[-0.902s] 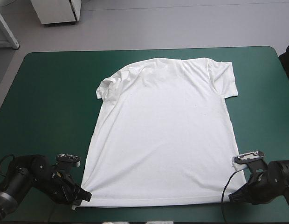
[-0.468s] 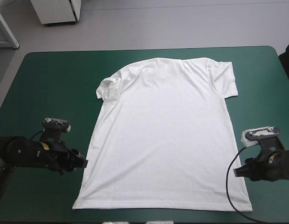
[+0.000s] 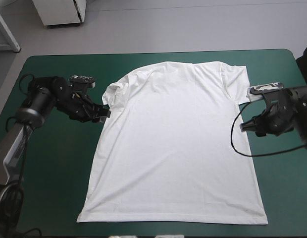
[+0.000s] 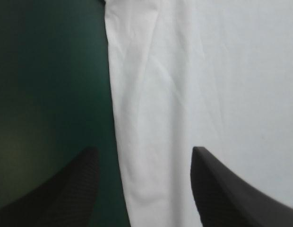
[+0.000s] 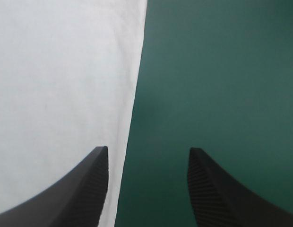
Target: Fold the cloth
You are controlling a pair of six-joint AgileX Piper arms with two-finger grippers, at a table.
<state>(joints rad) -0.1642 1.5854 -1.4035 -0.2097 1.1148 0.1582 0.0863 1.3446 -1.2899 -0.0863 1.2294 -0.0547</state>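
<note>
Hovering well above the side edges of the white T-shirt (image 3: 178, 144) lying flat mid-counter (image 3: 54, 173), jaws apart on left gripper (image 3: 106, 113) and right gripper (image 3: 244, 127) alike, probably needing to be nipping both edges level and together.

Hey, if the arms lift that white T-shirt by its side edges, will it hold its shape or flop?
Probably flops: the T-shirt lies thin and flat, one sleeve crumpled, so unheld parts would likely sag. It looks light; the open left gripper and right gripper should lift it easily. A push would likely wrinkle it, not slide it whole.
</note>
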